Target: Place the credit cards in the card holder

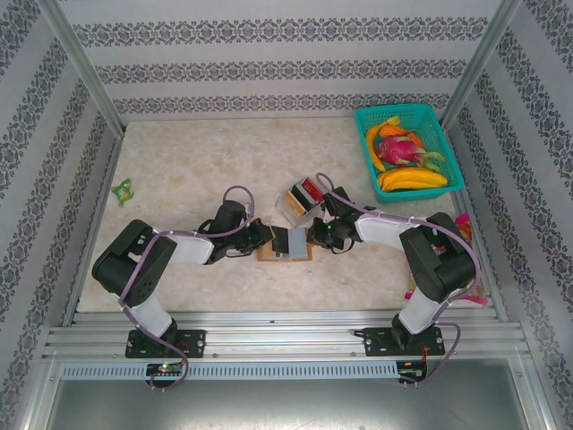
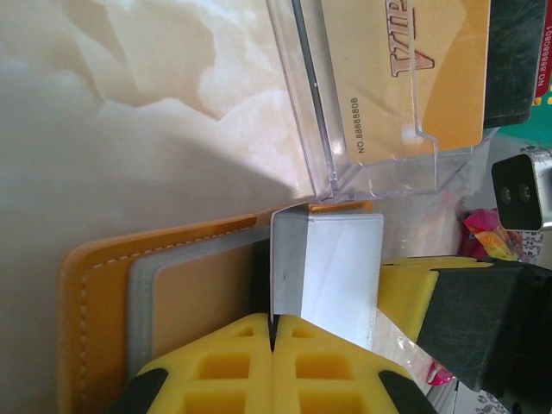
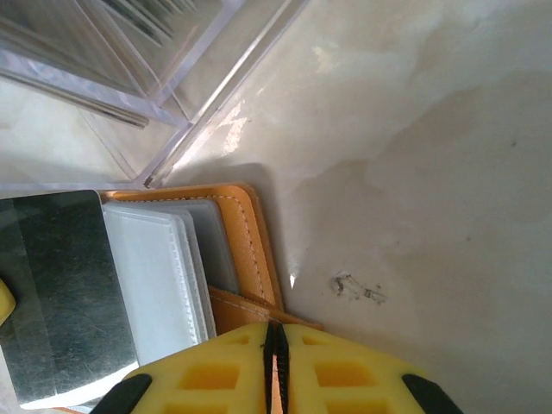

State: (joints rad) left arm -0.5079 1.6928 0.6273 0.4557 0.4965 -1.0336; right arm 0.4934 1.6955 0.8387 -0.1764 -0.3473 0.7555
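the card holder (image 2: 95, 319) lies open and flat on the marble table (image 1: 197, 161), near the middle and toward the near edge, between the two arms. at the far right i see a teal basket (image 1: 394, 107) with bananas (image 1: 412, 179) and a pink dragon fruit (image 1: 398, 148), well apart from the work. just behind the holder sits a clear plastic box (image 1: 291, 210). a tan card (image 2: 414, 69) marked vip and a red card (image 1: 311, 188) stand in it. the holder's orange-tan leather has pale stitching along the rim, and clear sleeves (image 3: 155, 259) lie on its inner face. a grey card (image 3: 60, 293) rests over those sleeves. the left gripper (image 2: 272, 332) has its yellow pads pressed together, and the grey card's edge runs right into the seam, so i read it as pinching that card. the right gripper (image 3: 276, 336) sits at the holder's opposite edge, its pads squeezed to a thin slit. i cannot tell whether the leather rim is caught between them. a small green scrap (image 1: 122, 190) lies alone at the table's left side.
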